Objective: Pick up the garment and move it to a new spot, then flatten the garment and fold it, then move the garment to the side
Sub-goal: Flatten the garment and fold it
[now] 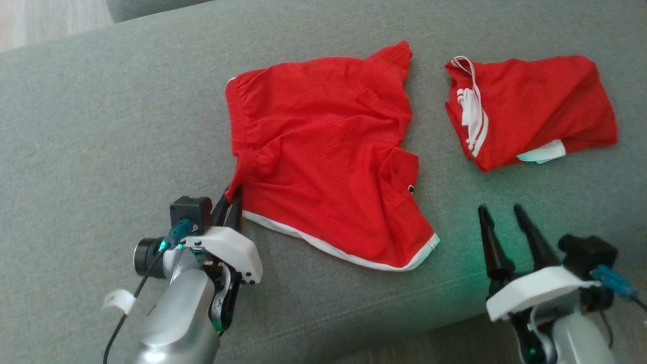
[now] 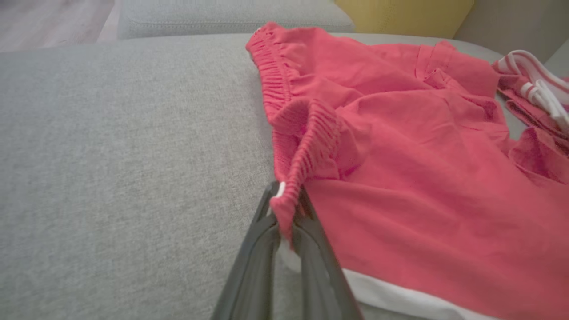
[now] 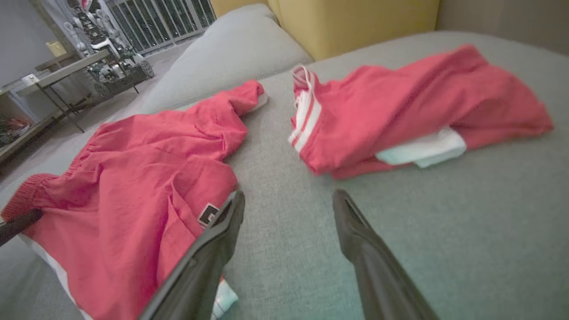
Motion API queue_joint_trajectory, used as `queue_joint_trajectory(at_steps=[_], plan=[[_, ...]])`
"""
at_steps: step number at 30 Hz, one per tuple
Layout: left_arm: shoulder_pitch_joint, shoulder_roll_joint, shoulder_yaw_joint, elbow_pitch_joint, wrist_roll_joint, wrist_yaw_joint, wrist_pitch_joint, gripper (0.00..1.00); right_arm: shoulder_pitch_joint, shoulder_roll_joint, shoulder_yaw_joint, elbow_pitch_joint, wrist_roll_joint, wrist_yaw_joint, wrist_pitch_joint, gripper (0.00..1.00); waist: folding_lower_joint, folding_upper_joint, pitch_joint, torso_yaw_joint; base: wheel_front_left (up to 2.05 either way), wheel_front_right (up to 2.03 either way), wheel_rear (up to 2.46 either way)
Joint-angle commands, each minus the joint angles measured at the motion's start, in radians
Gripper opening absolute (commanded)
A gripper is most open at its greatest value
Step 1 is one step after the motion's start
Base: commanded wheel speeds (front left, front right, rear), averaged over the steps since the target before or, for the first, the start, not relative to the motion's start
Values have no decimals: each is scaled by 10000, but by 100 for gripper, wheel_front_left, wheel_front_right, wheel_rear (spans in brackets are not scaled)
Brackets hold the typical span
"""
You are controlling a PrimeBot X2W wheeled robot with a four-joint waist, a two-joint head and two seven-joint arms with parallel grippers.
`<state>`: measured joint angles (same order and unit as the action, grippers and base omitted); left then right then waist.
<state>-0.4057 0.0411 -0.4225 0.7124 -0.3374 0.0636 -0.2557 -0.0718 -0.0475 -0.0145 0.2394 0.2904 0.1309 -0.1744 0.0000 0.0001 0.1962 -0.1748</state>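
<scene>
Though half hidden in the head view, the left tool is shown by its wrist view clamped on the shorts waistband; right tool is spread wide, empty.

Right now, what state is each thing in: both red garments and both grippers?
red shorts: spread out, wrinkled, one waistband corner pinched and pulled up.
folded red garment: folded, lying apart from the red shorts, untouched.
left gripper: shut on the waistband corner of the red shorts.
right gripper: open, empty, over the grey cushion.
</scene>
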Motion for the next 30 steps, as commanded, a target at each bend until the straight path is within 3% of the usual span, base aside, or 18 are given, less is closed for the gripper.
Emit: queue_joint_trajectory(at_steps=[1, 15, 24, 25, 26, 27, 30], plan=[[-146, 92, 253, -406, -32, 80, -61, 0, -236, -28, 292, 17, 293, -2, 80, 100, 0, -1, 15, 64, 0, 0, 0], [148, 91, -354, -1057, -410, 387, -61, 0, -909, -28, 1941, 2722, 2735, -2, 210, 100, 0, -1, -46, 518, 0, 0, 0], [25, 91, -549, -1057, -557, 515, -61, 0, -1417, -28, 2590, 3733, 3127, -2, 365, 100, 0, -1, -47, 707, 0, 0, 0], [17, 91, -555, -1054, -564, 524, -61, 0, -1451, -28, 2671, 3791, 3169, -2, 404, 96, 0, -1, -46, 721, 0, 0, 0], [9, 91, -556, -1049, -568, 531, -61, 0, -1485, -28, 2730, 3839, 3186, -2, 418, 29, 0, -1, -46, 731, 0, 0, 0], [6, 91, -554, -1040, -571, 539, -61, 0, -1517, -28, 2769, 3873, 3174, -2, 397, 0, 0, -1, -49, 739, 0, 0, 0], [21, 91, -542, -1005, -573, 565, -61, 0, -1588, -28, 2789, 3952, 2990, -2, 307, 0, 0, -1, -94, 753, 0, 0, 0]])
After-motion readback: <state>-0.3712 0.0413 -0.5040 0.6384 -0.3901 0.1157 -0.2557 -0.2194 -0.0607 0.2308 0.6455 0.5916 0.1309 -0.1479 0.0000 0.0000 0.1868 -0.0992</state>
